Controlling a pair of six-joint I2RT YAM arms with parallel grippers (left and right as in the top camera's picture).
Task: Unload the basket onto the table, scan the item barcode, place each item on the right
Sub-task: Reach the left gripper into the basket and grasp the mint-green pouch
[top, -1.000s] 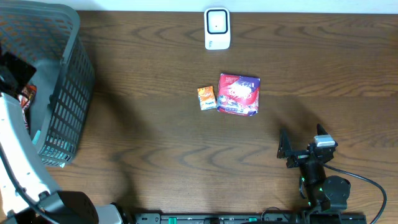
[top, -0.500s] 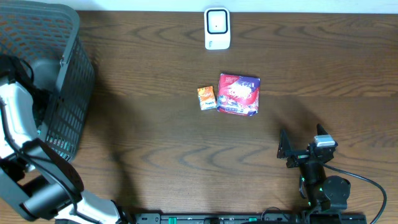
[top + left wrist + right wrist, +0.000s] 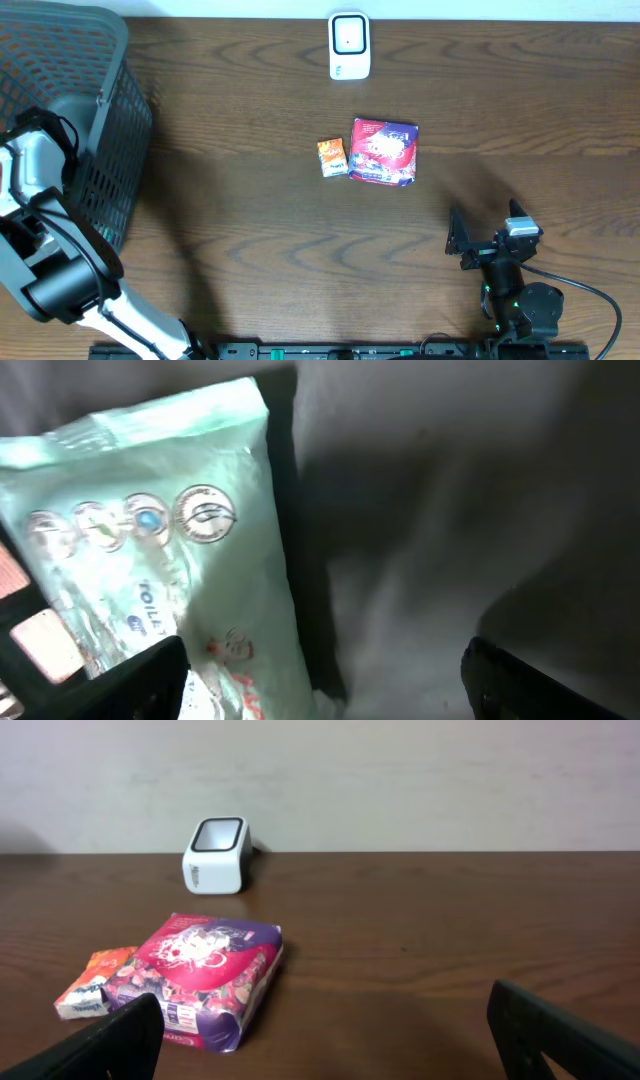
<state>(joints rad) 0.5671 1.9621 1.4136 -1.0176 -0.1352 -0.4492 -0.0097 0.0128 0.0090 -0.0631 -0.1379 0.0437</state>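
My left gripper (image 3: 322, 678) spread wide, empty, inside the basket (image 3: 112, 150) at frame left, beside a pale green packet (image 3: 170, 530) | my right gripper (image 3: 325, 1032) gaping, lower right | red-purple packet (image 3: 383, 152) and orange box (image 3: 332, 157) mid-table, below the scanner (image 3: 349, 45)

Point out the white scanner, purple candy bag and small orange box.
white scanner (image 3: 349, 45), overhead view, middle of its top face
purple candy bag (image 3: 383, 151), overhead view, middle of its printed face
small orange box (image 3: 332, 157), overhead view, middle of its top

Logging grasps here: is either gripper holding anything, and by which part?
Nothing is held. Left gripper stands open by a green packet in the basket; right gripper is open too.
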